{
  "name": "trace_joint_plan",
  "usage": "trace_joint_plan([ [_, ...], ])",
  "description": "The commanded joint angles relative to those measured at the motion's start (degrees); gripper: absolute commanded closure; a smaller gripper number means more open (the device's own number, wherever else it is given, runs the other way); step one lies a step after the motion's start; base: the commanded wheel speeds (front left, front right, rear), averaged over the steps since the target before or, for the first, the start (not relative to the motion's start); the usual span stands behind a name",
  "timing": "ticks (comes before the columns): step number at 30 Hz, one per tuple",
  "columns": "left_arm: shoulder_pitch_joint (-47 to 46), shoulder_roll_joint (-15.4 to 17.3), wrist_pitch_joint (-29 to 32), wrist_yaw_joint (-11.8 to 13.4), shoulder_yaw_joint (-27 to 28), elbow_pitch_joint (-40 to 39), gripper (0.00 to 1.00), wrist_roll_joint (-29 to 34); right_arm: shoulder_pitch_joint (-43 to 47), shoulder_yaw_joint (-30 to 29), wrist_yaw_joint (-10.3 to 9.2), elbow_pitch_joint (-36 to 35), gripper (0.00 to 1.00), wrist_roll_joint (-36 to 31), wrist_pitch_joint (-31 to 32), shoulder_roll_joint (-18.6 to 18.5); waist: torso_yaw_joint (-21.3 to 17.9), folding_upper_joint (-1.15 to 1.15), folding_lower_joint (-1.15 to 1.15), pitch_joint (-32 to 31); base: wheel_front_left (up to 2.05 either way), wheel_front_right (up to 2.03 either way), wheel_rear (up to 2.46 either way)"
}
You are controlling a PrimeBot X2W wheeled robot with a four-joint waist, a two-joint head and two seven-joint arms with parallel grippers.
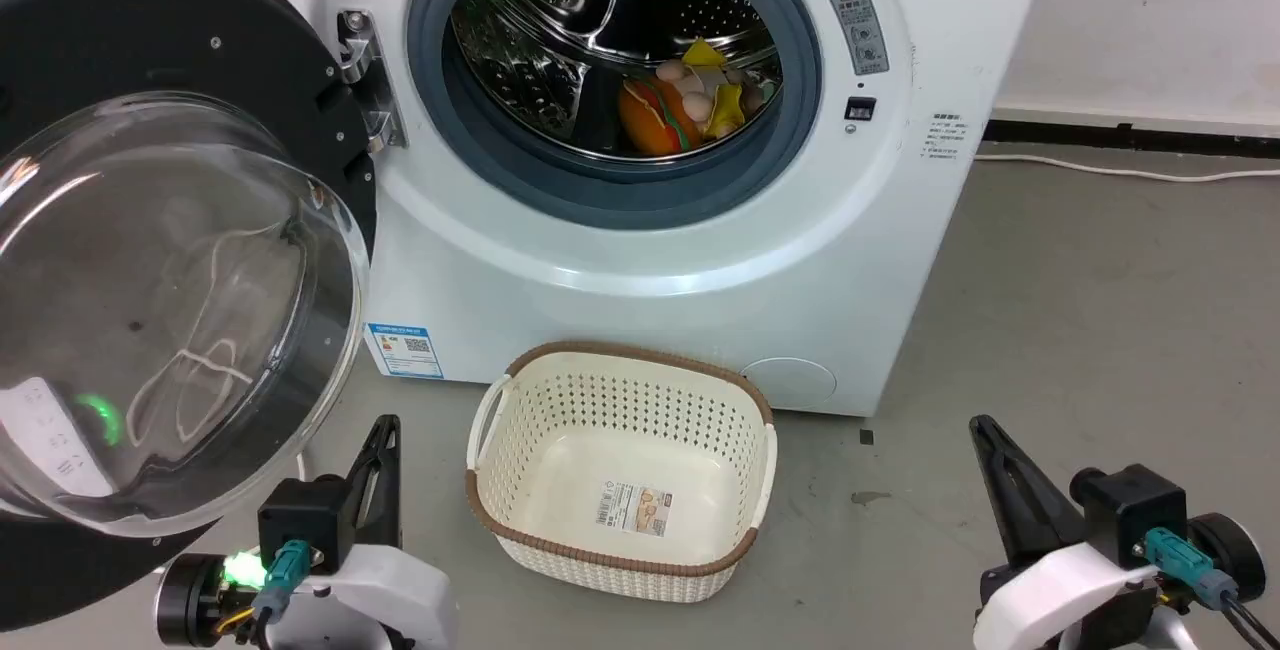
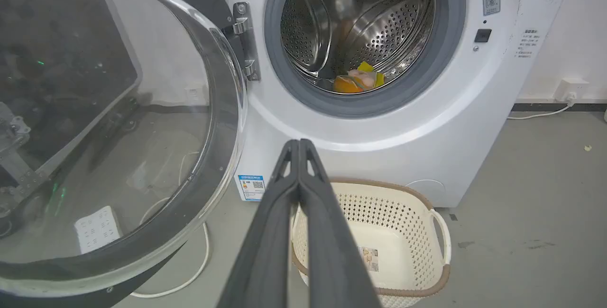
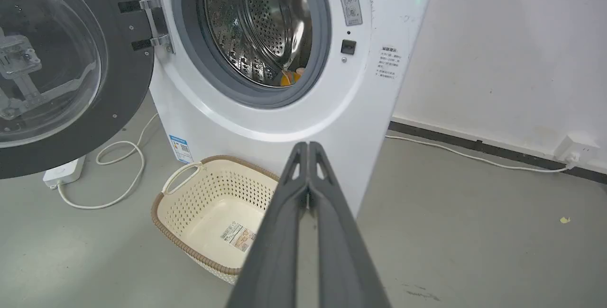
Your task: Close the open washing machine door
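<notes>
Both left hand (image 2: 299, 143) and right hand (image 3: 308, 145) clenched empty; washing machine door (image 1: 170, 280) open, cropped.

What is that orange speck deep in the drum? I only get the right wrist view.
Observer: The head view shows a small heap of orange and yellow items lying at the bottom of the drum.
Operator: And where is the other arm?
Observer: The left end effector sits low and shut, just beside the lower rim of the washing machine door, left of the basket.
</notes>
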Motion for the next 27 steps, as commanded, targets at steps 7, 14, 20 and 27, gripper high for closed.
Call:
trace_joint_plan([
  [7,0.83,-0.01,0.02,0.15,0.06,-0.25,1.00,0.16,0.54,-0.02,0.05,-0.26,1.00,-0.42,0.04,-0.10,0.00,0.00,0.00,0.00,0.00,0.00,0.00],
  [14,0.83,-0.01,0.02,0.15,0.06,-0.25,1.00,0.16,0.54,-0.02,0.05,-0.26,1.00,-0.42,0.04,-0.10,0.00,0.00,0.00,0.00,0.00,0.00,0.00],
  [20,0.83,-0.01,0.02,0.15,0.06,-0.25,1.00,0.16,0.54,-0.02,0.05,-0.26,1.00,-0.42,0.04,-0.10,0.00,0.00,0.00,0.00,0.00,0.00,0.00],
  [27,-0.02,0.00,0.00,-0.01,-0.02,0.04,0.00,0.00,0.00,0.00,0.00,0.01,0.00,0.04,0.00,0.00,0.00,0.00,0.00,0.00,0.00,0.00,0.00],
])
